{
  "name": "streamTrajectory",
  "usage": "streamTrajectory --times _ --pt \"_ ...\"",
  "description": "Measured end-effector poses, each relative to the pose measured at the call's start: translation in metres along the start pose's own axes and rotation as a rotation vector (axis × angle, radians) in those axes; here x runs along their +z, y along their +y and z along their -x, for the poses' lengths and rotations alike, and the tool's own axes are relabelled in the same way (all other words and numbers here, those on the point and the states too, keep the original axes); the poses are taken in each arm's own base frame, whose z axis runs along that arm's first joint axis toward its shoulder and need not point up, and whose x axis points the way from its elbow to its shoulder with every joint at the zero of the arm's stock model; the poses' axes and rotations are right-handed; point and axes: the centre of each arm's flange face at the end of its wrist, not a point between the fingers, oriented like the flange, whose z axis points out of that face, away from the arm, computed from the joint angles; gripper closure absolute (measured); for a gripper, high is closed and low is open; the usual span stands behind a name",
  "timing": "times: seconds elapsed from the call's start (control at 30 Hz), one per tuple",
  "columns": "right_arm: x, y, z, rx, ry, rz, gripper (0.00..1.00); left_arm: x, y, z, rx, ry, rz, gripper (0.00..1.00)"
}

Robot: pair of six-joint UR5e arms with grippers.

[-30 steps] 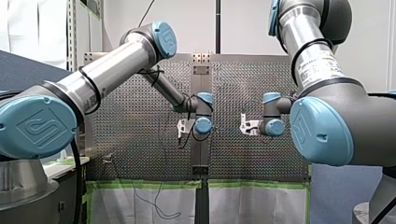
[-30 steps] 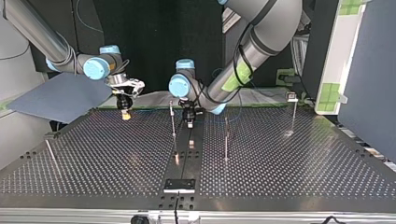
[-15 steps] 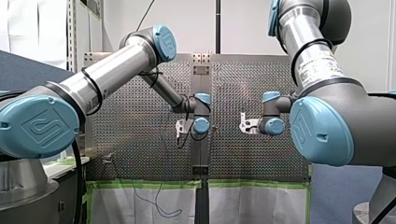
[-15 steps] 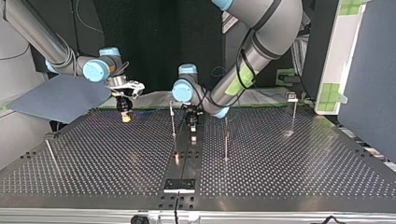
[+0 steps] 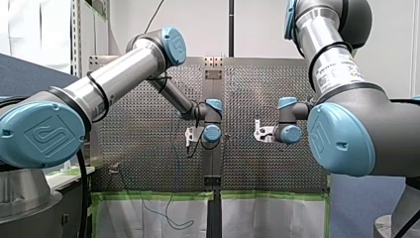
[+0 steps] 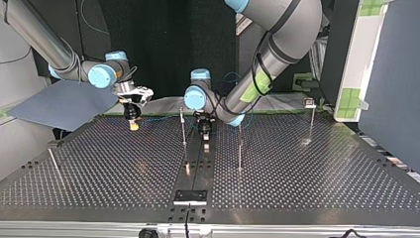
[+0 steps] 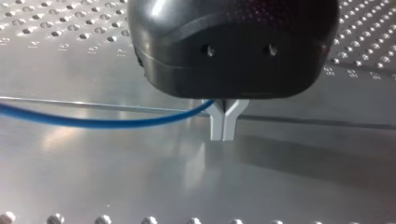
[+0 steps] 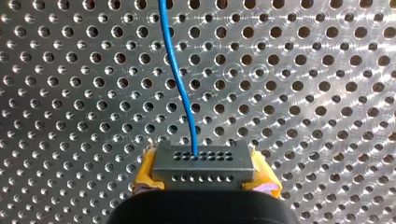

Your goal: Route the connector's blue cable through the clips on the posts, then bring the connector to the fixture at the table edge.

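Note:
In the right wrist view my right gripper (image 8: 204,184) is shut on the grey connector (image 8: 204,163), yellow pads on both its sides. The blue cable (image 8: 180,79) leaves the connector's face and runs ahead over the perforated table. In the left wrist view my left gripper (image 7: 223,135) has its metal fingers (image 7: 216,123) pressed together, and the blue cable (image 7: 102,122) enters the notch above their tips. Seen in the top view, my right gripper (image 6: 131,120) hangs at the back left and my left gripper (image 6: 204,131) sits near the middle, beside a thin post (image 6: 183,130).
More thin posts (image 6: 240,148) (image 6: 312,121) (image 6: 53,161) stand across the table. A dark fixture (image 6: 190,197) sits at the near edge in the top view. Slack cable (image 5: 168,213) hangs over the white-draped table edge in the front view.
My left gripper has crept a little toward the top view's right and nearer that camera, with the cable. My right arm has stayed put.

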Motion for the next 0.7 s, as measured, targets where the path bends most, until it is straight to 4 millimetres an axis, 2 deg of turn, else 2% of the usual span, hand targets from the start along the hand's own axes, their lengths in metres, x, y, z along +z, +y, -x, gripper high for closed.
streamTrajectory --times 0.27,0.7 --pt "0.004 0.000 0.007 -0.004 -0.009 -0.006 1.00 0.000 0.000 0.000 0.001 0.003 0.000 1.00" --pt "0.017 0.003 -0.006 -0.009 0.020 -0.019 1.00 0.000 0.000 0.000 0.002 0.004 0.002 1.00"
